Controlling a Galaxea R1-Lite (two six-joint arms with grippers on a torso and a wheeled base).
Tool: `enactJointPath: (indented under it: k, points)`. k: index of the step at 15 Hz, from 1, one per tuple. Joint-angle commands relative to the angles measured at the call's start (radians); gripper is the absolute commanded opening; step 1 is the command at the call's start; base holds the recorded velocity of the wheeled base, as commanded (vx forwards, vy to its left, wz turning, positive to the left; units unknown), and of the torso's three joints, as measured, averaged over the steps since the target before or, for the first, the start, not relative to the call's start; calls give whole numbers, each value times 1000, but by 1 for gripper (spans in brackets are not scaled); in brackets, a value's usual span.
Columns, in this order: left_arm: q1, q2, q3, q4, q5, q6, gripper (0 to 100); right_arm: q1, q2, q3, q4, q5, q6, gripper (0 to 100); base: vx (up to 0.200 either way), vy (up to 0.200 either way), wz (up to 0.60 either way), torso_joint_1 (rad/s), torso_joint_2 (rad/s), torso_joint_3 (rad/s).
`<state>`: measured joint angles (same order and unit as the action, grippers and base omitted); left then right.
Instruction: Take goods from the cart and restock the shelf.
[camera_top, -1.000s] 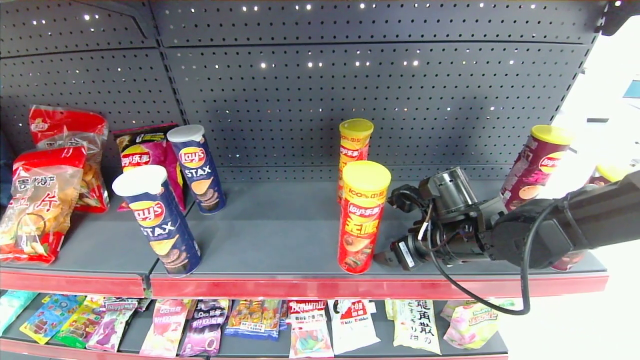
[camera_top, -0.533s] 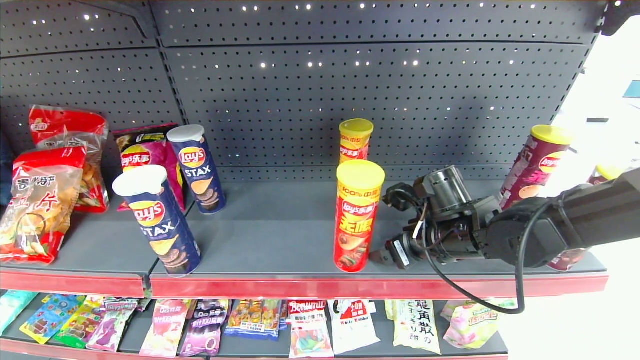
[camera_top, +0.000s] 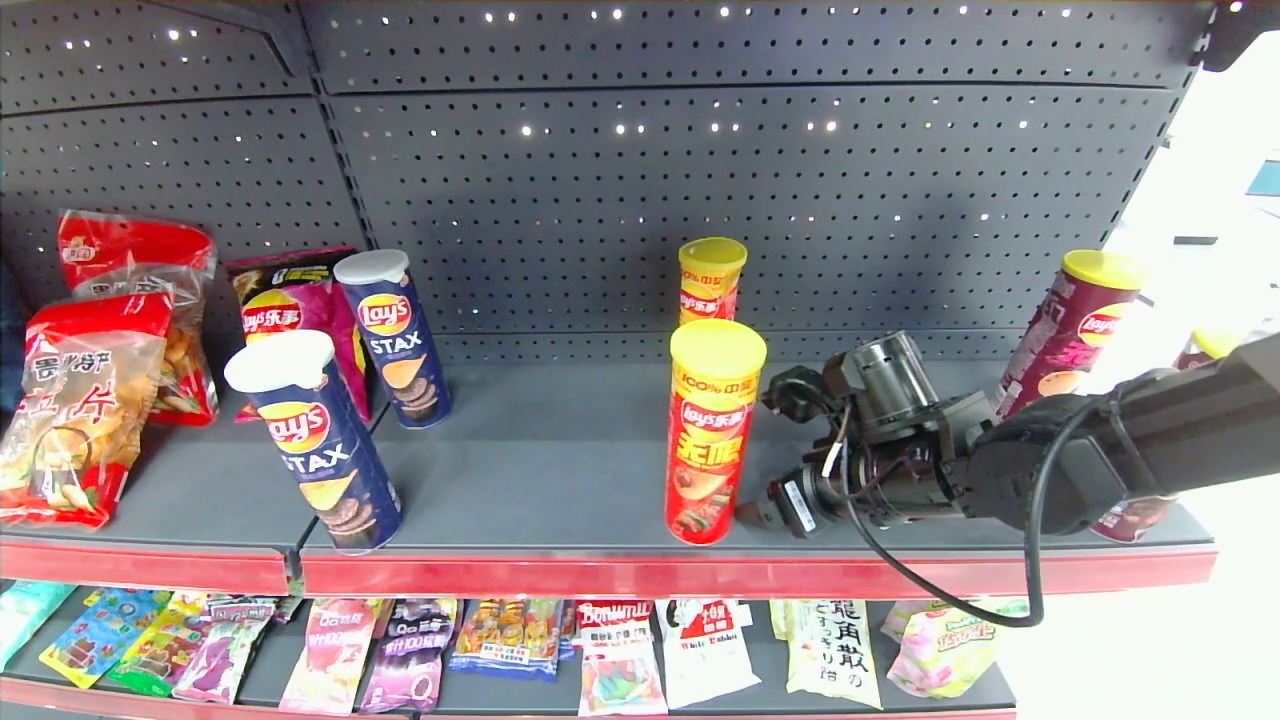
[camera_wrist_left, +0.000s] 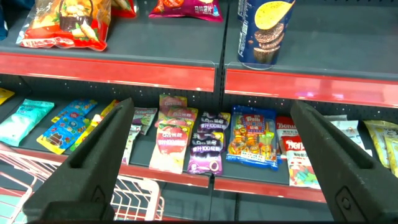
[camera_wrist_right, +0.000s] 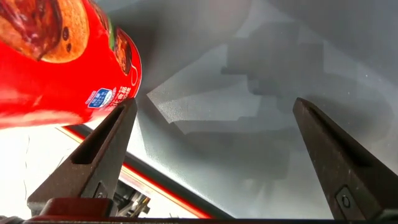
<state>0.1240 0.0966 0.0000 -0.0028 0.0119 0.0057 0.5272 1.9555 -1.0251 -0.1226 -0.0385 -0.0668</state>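
a red chip can (camera_top: 712, 440) with a yellow lid stands upright near the front edge of the grey shelf (camera_top: 560, 470). the robot's right gripper (camera_top: 757, 513) sits low over the shelf board just beside the can's base, on its right. seen from the wrist, this gripper's fingers are spread wide over bare shelf, with the can's bottom rim just off one fingertip (camera_wrist_right: 124, 109); whether they touch cannot be told. a second yellow-lidded can (camera_top: 708, 280) stands behind the first by the pegboard. two blue cans (camera_top: 318, 440) stand to the left and a maroon can (camera_top: 1070, 330) to the right. the left gripper (camera_wrist_left: 211, 118), its fingers also wide apart and holding nothing, hangs in front of the snack packets (camera_wrist_left: 208, 143) on the lower shelf, with a wire cart basket (camera_wrist_left: 140, 196) close by.
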Motion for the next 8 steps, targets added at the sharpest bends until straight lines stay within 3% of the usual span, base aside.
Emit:
enactJointPath:
  k: [1,8]
  points:
    - [0,0,0,0,0,0,100,0,2,-1,0,0,-1,100,0,0,0,0,0,0]
    - [0,0,0,0,0,0,100,13,5,-7,0,2,-1,100,0,0,0,0,0,0]
